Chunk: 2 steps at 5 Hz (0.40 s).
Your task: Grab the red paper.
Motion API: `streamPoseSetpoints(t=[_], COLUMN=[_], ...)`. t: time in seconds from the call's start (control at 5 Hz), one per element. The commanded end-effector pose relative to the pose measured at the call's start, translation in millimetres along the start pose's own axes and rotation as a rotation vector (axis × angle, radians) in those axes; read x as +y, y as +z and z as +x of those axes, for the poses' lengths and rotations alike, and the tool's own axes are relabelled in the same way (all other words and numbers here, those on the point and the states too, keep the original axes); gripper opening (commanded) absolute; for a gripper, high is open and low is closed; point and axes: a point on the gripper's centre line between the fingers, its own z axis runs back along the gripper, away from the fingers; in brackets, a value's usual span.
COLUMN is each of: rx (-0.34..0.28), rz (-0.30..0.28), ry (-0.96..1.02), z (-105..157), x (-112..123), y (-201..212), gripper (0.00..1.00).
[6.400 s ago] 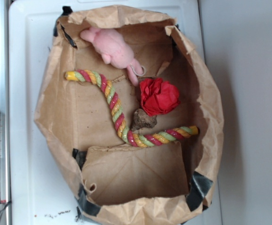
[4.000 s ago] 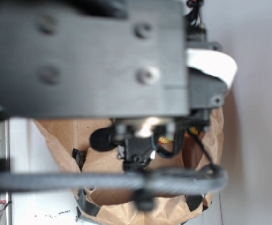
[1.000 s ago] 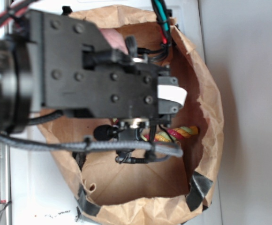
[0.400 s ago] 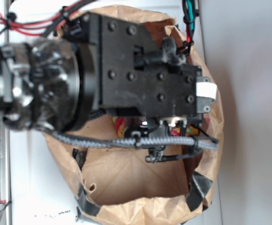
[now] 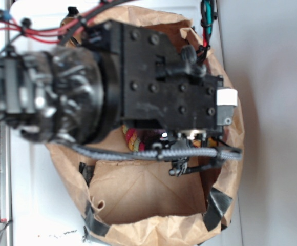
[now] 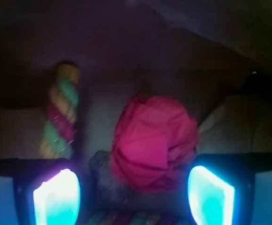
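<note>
Wrist view, nearest first: black two-fingered gripper [image 6: 133, 199] spread wide, glowing pads [image 6: 56, 199] at the lower corners, nothing held between them. Just beyond and between the fingers: bright red crumpled paper wad [image 6: 152, 140], many folds, sitting slightly toward the right-hand pad, no visible contact with either. Dark lumpy brownish object [image 6: 105, 176] tucked against the wad's lower left edge; identity unclear in the dim light. Further back, to the left: twisted rope of red, yellow and green strands [image 6: 61, 117], well apart from the wad.

Exterior view: bulky black arm body covering most of the crumpled brown paper bag [image 5: 148, 197], only a short bit of rope showing under it; wad hidden here.

Progress, as judged: approach and alignment look essentially done, claw straddling the target. Left to do: a little more descent probably, then closing on the paper and lifting. Risk of pinching the dark lump along with it.
</note>
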Motion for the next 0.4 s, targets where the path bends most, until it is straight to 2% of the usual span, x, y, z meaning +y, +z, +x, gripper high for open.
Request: streamPoseSetpoints(t=[0.0,0.2], rx=[-0.052,-0.041], rz=[0.023,0.042], ry=[0.11,0.145], z=[27,29], x=[2,-1], y=[1,-9], gripper=[1.0,1.0])
